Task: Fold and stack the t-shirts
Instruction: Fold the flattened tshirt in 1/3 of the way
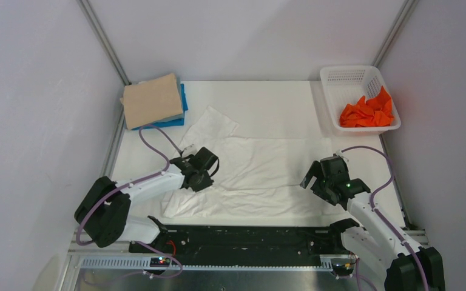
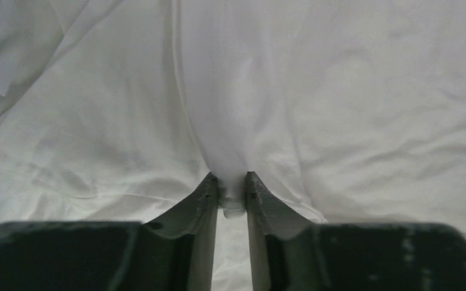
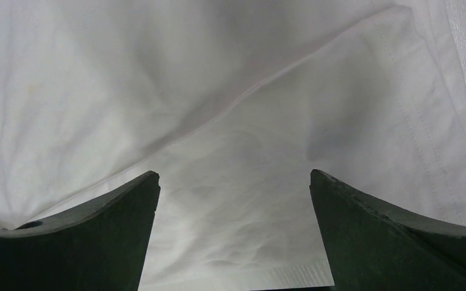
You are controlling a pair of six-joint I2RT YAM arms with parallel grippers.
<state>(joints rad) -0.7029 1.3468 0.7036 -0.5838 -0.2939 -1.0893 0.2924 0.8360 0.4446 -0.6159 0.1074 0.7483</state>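
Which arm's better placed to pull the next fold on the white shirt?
Left, likely. The left gripper is shut on a pinched ridge of the thin white cloth t-shirt, ready to drag it. The right gripper hangs open above the shirt's right side, gripping nothing.

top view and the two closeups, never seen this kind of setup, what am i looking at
Two robot arms sit at a table. The wide picture looks down from above; the close-ups come from wrist cameras. A white t-shirt lies spread in the middle. The left gripper is shut on a pinch of it; the right gripper hangs open over it. Back left, a folded beige t-shirt sits on a blue t-shirt. An orange t-shirt lies crumpled in the white basket.
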